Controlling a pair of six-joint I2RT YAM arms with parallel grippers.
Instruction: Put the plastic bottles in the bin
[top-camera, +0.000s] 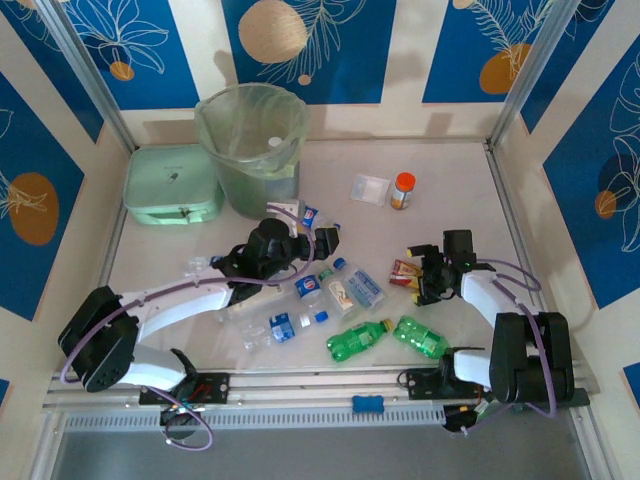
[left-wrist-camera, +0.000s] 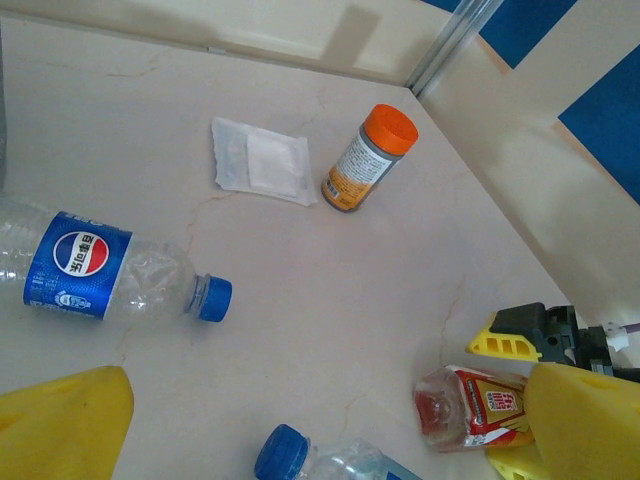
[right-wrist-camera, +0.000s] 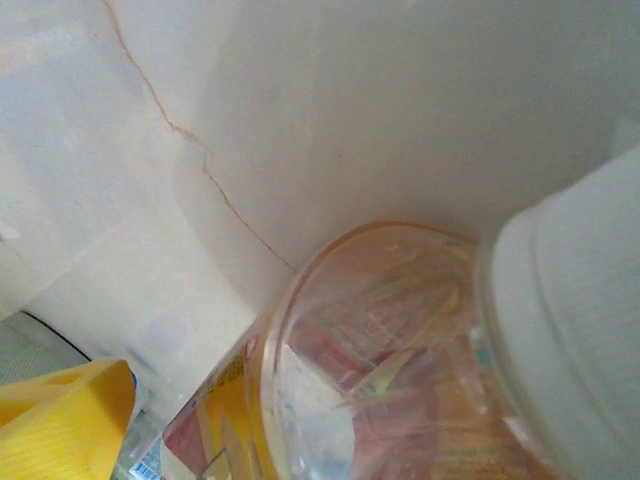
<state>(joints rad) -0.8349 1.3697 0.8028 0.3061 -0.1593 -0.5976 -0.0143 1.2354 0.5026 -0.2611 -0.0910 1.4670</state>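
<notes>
From overhead, the bin (top-camera: 250, 150), lined with a pale green bag, stands beyond the left gripper (top-camera: 322, 240), with a small white round thing inside it. A mint green box (top-camera: 172, 185) sits beside the bin. The left jaws are spread wide, holding nothing, over scattered plastic bottles (top-camera: 310, 286). The right gripper (top-camera: 416, 272) has its jaws apart on either side of a red-labelled bottle (top-camera: 404, 268). Green bottles (top-camera: 357, 340) lie in front of it.

From the left wrist, the yellow fingers (left-wrist-camera: 70, 420) stand far apart. A blue-capped bottle (left-wrist-camera: 300, 458) lies between them and a Pepsi bottle (left-wrist-camera: 100, 270) just ahead. Further ahead are an orange-capped jar (left-wrist-camera: 368, 160) and a clear flat container (left-wrist-camera: 260, 165).

From the right wrist, the red-labelled bottle looms between the jaws. Whether they touch it cannot be told.
</notes>
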